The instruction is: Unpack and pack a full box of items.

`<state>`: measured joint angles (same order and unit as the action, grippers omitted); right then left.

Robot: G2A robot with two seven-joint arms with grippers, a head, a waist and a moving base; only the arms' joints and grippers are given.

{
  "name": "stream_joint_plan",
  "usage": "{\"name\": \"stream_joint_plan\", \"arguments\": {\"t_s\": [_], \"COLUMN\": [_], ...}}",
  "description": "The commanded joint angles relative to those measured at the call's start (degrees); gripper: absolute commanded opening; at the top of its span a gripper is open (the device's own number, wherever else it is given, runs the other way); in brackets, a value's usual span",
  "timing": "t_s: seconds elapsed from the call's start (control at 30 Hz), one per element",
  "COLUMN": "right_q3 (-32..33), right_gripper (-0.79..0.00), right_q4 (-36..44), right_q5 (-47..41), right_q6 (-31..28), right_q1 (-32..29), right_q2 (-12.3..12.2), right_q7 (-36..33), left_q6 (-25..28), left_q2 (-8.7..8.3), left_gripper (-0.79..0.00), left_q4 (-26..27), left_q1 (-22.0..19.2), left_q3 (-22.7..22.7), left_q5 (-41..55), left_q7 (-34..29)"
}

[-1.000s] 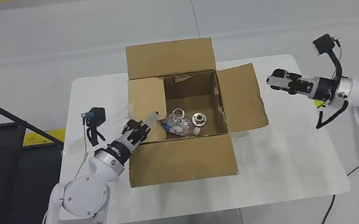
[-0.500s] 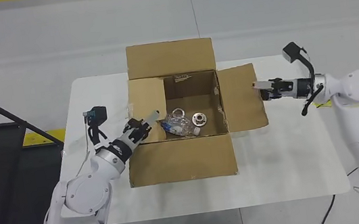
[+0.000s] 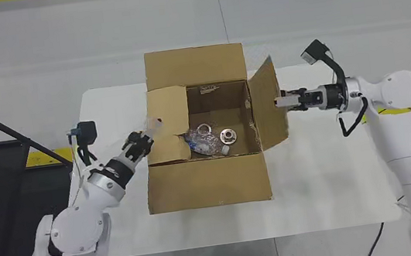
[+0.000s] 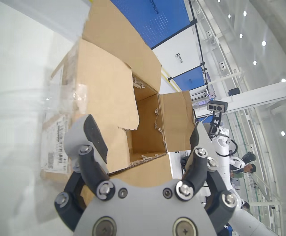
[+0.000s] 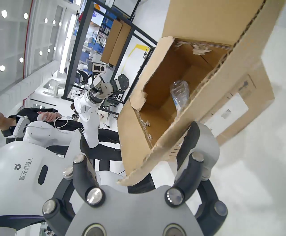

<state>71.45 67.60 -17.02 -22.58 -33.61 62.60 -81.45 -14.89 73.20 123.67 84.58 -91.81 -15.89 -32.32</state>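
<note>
An open cardboard box [image 3: 209, 182] stands mid-table. Inside lie a clear plastic bottle [image 3: 204, 144] and a small round metal item [image 3: 227, 134]. The bottle [image 5: 179, 93] also shows in the right wrist view. My right gripper [image 3: 279, 103] is open at the box's right flap [image 3: 265, 103], which is tilted up. That flap's edge [image 5: 169, 134] runs between the fingers. My left gripper [image 3: 142, 142] is open just outside the left flap [image 3: 169, 125], which leans inward. In the left wrist view the box [image 4: 143, 172] sits beyond the open left gripper [image 4: 145, 138], which holds nothing.
The white table [image 3: 330, 182] has bare surface in front of the box and on both sides. The back flap [image 3: 195, 65] lies folded outward and the front flap [image 3: 219, 169] hangs outward. A strip of clear tape [image 4: 55, 100] hangs off the left flap.
My right gripper has moved left to the right flap, and that flap has risen from lying flat. My left gripper has pulled back to the left, away from the box opening.
</note>
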Motion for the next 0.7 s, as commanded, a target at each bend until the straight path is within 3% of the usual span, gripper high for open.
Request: {"name": "stream_joint_plan", "arguments": {"t_s": [0.0, 0.33, 0.47, 0.67], "right_q3": [-1.57, -9.07, -11.92, -14.77], "right_gripper": [0.000, 0.000, 0.000, 0.000], "right_q4": [1.31, 1.64, 0.33, -1.10], "right_q5": [-0.24, 0.17, 3.10, 7.54], "right_q6": [-0.30, -1.35, -1.21, -0.86], "right_q1": [0.32, 2.79, 3.64, 3.96], "right_q2": [0.31, 2.07, 2.76, 3.47], "right_q7": [0.77, 5.70, 9.00, 14.15], "left_q6": [0.46, 7.94, 11.61, 16.54], "left_q2": [-0.18, -2.04, -2.85, -3.85], "left_gripper": [0.000, 0.000, 0.000, 0.000], "left_q4": [0.19, -1.28, -1.67, -0.80], "left_q1": [1.10, 9.55, 12.42, 14.53], "left_q3": [-2.77, -16.07, -18.26, -17.44], "left_q5": [2.15, 9.06, 9.48, 7.67], "left_q7": [-0.83, -18.61, -26.78, -34.64]}}
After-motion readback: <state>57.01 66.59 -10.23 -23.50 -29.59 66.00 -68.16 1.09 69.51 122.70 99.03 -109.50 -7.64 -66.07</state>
